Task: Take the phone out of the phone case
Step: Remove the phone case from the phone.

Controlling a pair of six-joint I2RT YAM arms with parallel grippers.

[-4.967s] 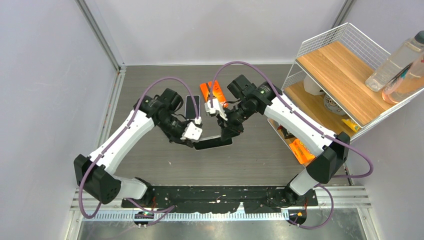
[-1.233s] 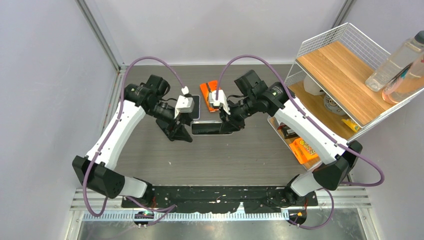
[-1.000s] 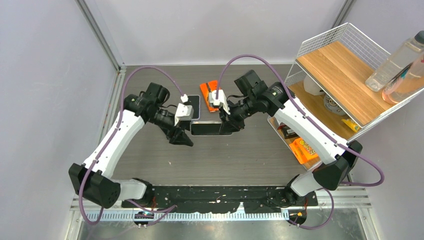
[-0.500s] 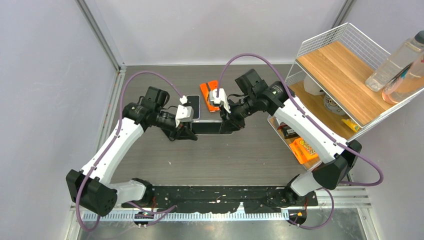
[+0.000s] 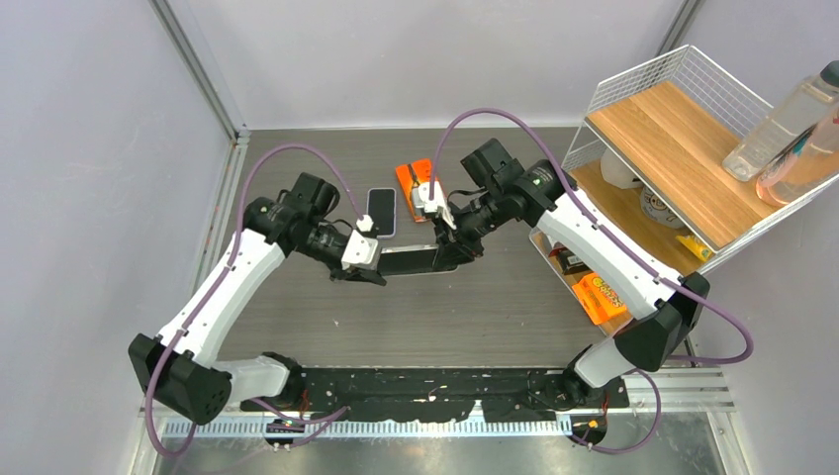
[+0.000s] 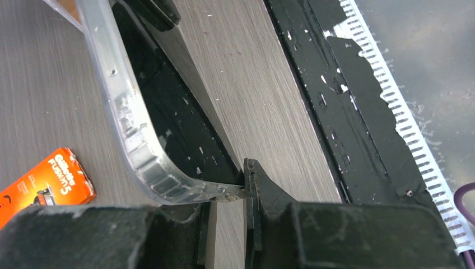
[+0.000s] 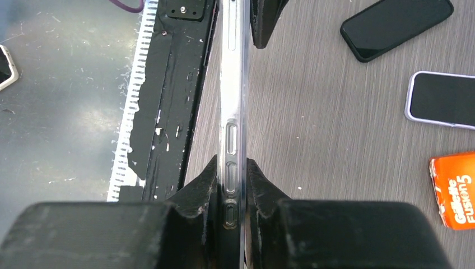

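Because your right claw (image 7: pixel 232 168) is clamped across the clear flexible-plastic phone case (image 7: pixel 232 84), bracing it edgewise, your left claw (image 6: pixel 224 196), at the opposite end, pinches its corner lip, seemingly for peeling; the black slab-shaped phone (image 6: pixel 168 129) sits inside, between both claws.

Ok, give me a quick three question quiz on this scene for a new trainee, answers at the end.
1. True or false: the left gripper and the right gripper are both shut on the clear case.
2. Pick one: what lies on the table right beside the orange razor pack? A) a phone in a pale case B) a bottle C) a spoon
3. Short answer: which part of the clear case does the left gripper pinch?
Key: 1 true. 2 A. 3 the thin rim by a rounded corner.
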